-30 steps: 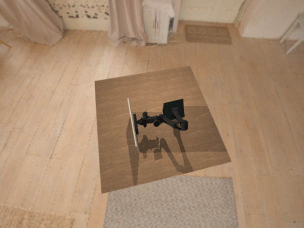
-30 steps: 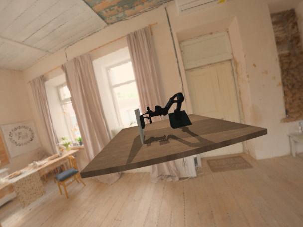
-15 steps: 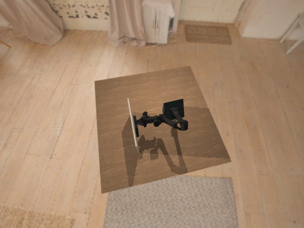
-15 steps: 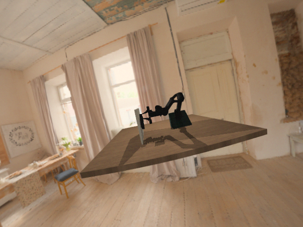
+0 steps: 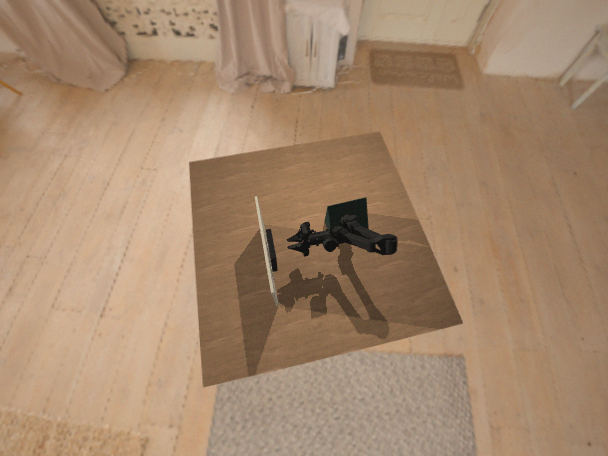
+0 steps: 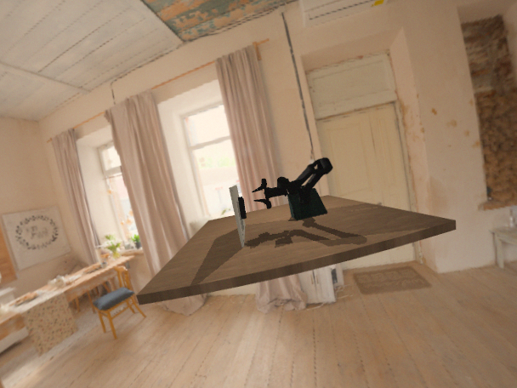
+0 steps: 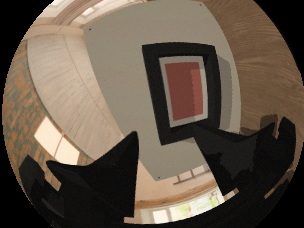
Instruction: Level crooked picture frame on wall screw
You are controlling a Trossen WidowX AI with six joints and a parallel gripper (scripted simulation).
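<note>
The black picture frame [image 5: 271, 250] [image 6: 241, 208] hangs on the upright pale panel [image 5: 260, 215] [image 6: 234, 197] [image 7: 110, 60]. In the wrist view the frame's black border [image 7: 153, 85] surrounds a red picture [image 7: 182, 92]. Up is toward the left there. The frame looks crooked: its upper edge is closer to the panel's upper edge at the bottom of the view than at the top, though the lens bends lines. The screw and notched strip are hidden. My gripper [image 5: 289, 243] [image 6: 254, 196] [image 7: 166, 132] is open and empty, a short way in front of the frame, not touching it.
The arm's dark green base block [image 5: 350, 212] [image 6: 308, 205] stands behind the gripper on the wooden table [image 5: 225, 175] [image 6: 204, 259]. The panel stands upright opposite it. Shadows of arm and panel fall across the table.
</note>
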